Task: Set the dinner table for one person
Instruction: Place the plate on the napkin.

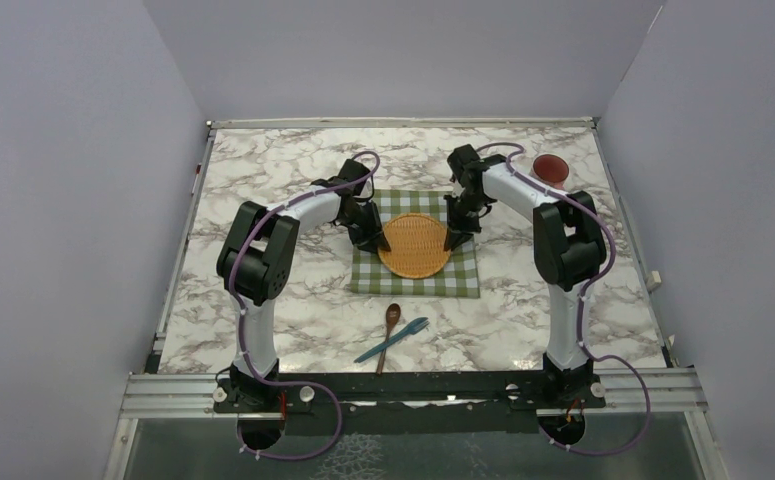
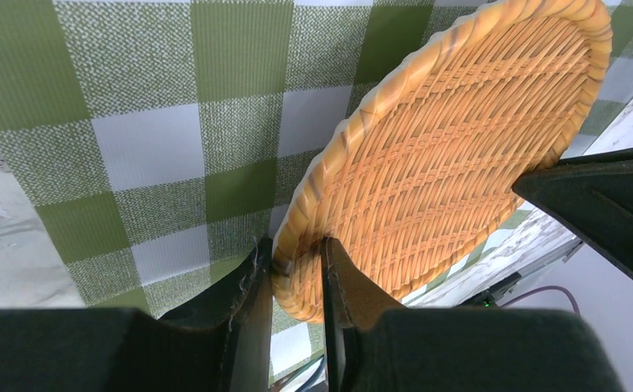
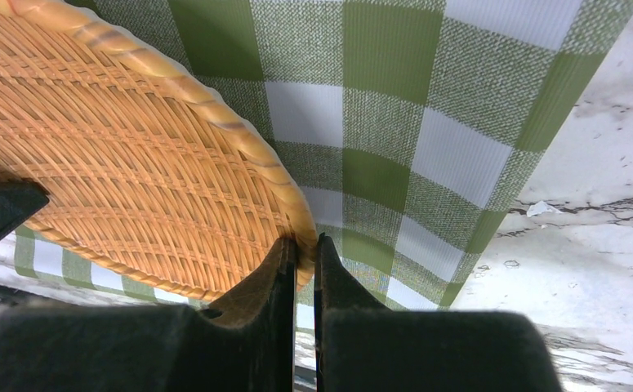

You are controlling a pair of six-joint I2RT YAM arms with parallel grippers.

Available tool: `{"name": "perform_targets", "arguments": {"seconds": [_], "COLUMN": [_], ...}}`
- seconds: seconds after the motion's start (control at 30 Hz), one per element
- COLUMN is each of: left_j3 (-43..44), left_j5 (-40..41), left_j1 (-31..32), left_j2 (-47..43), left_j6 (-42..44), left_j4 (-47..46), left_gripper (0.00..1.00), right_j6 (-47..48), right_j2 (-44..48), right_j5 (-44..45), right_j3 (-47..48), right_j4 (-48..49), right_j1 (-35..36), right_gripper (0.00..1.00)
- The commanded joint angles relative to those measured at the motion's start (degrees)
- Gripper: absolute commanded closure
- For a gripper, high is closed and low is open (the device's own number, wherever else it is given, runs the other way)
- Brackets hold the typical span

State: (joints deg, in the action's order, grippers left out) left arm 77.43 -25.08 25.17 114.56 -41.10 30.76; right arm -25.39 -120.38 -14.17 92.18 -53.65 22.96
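Observation:
A round wicker plate (image 1: 415,245) lies over the green-and-white checked cloth (image 1: 418,280) in the middle of the marble dinner table (image 1: 263,170). My left gripper (image 1: 371,238) is shut on the plate's left rim (image 2: 296,269). My right gripper (image 1: 455,236) is shut on its right rim (image 3: 303,245). The plate fills much of both wrist views (image 2: 468,155) (image 3: 109,155), with the cloth beneath it (image 2: 166,122) (image 3: 427,106). A brown wooden spoon (image 1: 390,330) and a blue fork (image 1: 395,338) lie crossed near the front edge.
A dark red bowl (image 1: 550,168) stands at the back right of the table. Grey walls close in the table on three sides. A metal frame (image 1: 403,385) with the arm bases runs along the near edge.

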Motion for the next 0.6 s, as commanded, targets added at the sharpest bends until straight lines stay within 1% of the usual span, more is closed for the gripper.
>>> {"name": "perform_targets", "arguments": {"seconds": [0.0,0.33,0.57], "left_j3": [2.1,2.9,3.8], "left_j5": [-12.8,-10.6,-9.8], "left_j1": [6.9,6.9,6.9], "left_j2": [-0.4,0.8,1.9], "left_j6": [-3.1,-2.7,-2.2], "left_j4": [-5.0,-4.1,-3.7], "left_gripper": [0.87,0.87,0.85], "right_j6": [-4.2,-4.3,-3.9], "right_j2": [2.0,2.0,1.8], "right_j5": [-16.0,-16.5,-16.7], "right_j3": [-0.7,-1.6,-1.2], "right_j4": [8.6,8.6,8.2], "right_j1": [7.8,8.9,9.1], "right_gripper": [0.99,1.0,0.99]}}
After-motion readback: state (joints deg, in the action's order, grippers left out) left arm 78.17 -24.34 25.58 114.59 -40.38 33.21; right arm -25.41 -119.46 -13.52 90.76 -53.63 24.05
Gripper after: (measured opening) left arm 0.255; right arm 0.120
